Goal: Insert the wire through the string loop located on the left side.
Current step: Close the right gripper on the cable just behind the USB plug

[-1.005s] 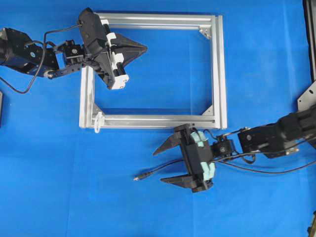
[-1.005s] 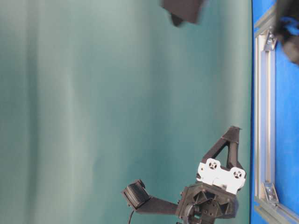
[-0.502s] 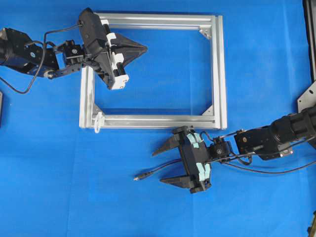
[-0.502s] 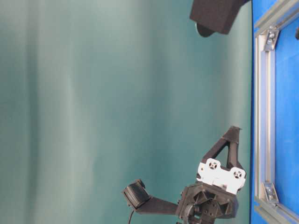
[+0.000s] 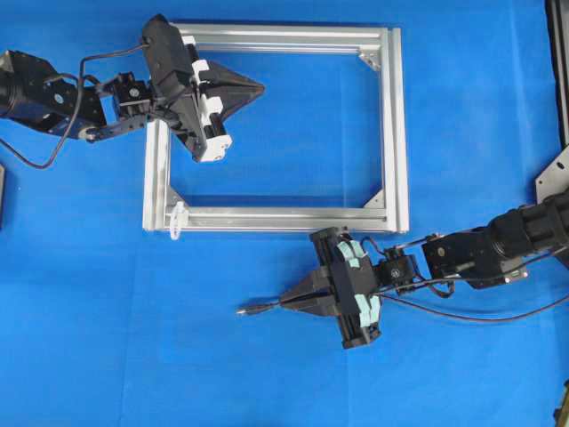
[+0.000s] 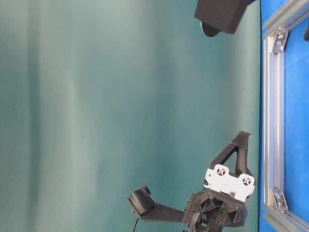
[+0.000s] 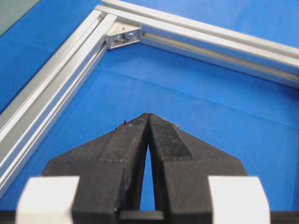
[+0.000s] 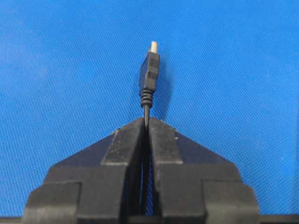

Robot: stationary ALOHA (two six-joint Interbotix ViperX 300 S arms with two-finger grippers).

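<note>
Right gripper pinches the thin black wire just behind its plug, near the blue worktop's front edge. Tiny whitish string loop at the silver aluminium frame's front-left corner remains unthreaded (left gripper pressed together, empty). Threading remains.

Surface is saturated blue, fine woven texture in the wrist views. Frame is silver aluminium with silver corner brackets. Wire is black, its plug black with a pale gold metallic tip. String loop is whitish. Left claw is black with white blocks behind it; right claw is black with mint-green patches on its body. Table-level backdrop is plain teal-green.
</note>
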